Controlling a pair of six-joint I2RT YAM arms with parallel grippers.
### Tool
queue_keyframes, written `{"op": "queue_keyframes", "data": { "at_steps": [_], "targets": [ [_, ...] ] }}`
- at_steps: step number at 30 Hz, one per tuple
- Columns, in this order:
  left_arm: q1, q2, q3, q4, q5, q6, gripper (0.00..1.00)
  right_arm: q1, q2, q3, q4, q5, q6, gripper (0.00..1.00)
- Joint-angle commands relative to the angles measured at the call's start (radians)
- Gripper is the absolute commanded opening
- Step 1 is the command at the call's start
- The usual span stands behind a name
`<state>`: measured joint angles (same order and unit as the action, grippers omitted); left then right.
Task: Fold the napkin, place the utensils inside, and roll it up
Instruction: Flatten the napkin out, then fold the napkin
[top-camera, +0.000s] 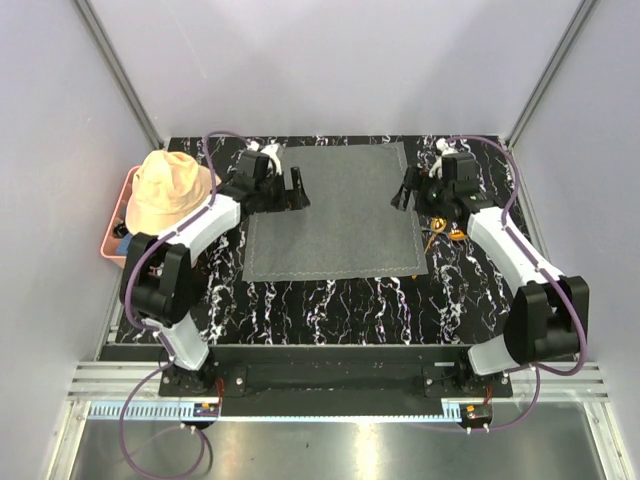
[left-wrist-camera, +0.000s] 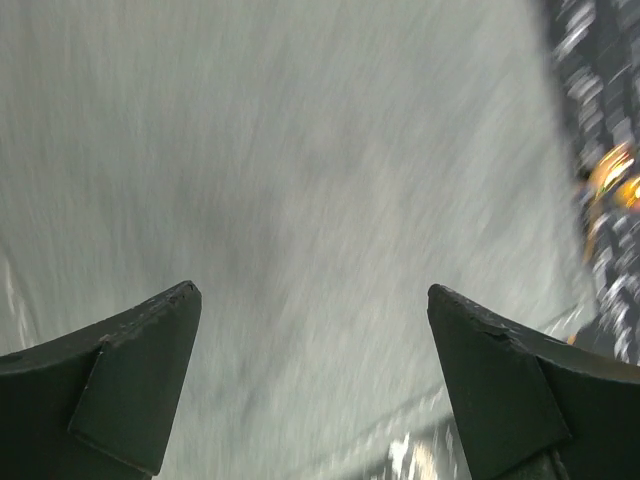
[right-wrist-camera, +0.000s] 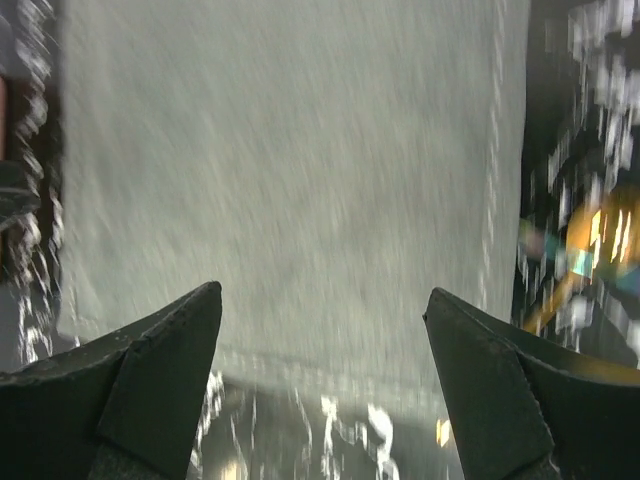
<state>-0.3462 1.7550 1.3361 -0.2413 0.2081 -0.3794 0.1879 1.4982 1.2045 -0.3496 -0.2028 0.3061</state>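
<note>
Napkin (top-camera: 335, 210), centre frame, flat. Left claw (top-camera: 297, 190), right claw (top-camera: 404, 190): both apart at upper side edges. Risk: uneven pinch, crooked fold.

The napkin (top-camera: 335, 210) is matt mid-grey woven cloth with a fine grain and a stitched border. The surface (top-camera: 330, 305) is a smooth black sheet veined in white like marble, with a faint sheen. The left tool (left-wrist-camera: 311, 288) and right tool (right-wrist-camera: 322, 289) have matt dark jaws that look like plastic, lightly scuffed at the edges. The utensils (top-camera: 455, 236) show a shiny gold-orange finish. The hat (top-camera: 170, 188) is soft, matt peach cloth. The tray (top-camera: 112, 250) is smooth pink plastic.
</note>
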Motion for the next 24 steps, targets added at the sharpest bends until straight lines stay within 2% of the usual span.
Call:
{"op": "queue_keyframes", "data": {
  "at_steps": [1, 4, 7, 11, 15, 19, 22, 24],
  "targets": [
    [0.024, -0.198, -0.093, -0.036, -0.015, -0.067, 0.99, 0.002, -0.079, -0.111, -0.121, 0.069, 0.083, 0.91],
    [0.024, -0.281, -0.086, -0.175, -0.024, -0.017, 0.99, 0.002, -0.134, -0.164, -0.199, 0.118, 0.117, 0.92],
    [0.024, -0.35, -0.065, -0.278, -0.003, 0.02, 0.99, 0.001, -0.19, -0.21, -0.241, 0.161, 0.159, 0.99],
    [0.024, -0.436, -0.081, -0.332, 0.066, 0.131, 0.99, 0.001, -0.191, -0.221, -0.304, 0.169, 0.171, 1.0],
    [0.027, -0.46, -0.129, -0.291, -0.005, 0.132, 0.99, -0.001, -0.158, -0.23, -0.315, 0.158, 0.183, 0.83],
    [0.047, -0.471, -0.155, -0.296, -0.019, 0.139, 0.99, 0.001, -0.144, -0.238, -0.325, 0.143, 0.208, 0.62],
    [0.049, -0.48, -0.169, -0.302, -0.029, 0.14, 0.99, 0.001, -0.136, -0.272, -0.325, 0.174, 0.229, 0.53],
    [0.049, -0.482, -0.173, -0.303, -0.03, 0.137, 0.99, -0.001, -0.115, -0.284, -0.325, 0.192, 0.235, 0.5]
  ]
}}
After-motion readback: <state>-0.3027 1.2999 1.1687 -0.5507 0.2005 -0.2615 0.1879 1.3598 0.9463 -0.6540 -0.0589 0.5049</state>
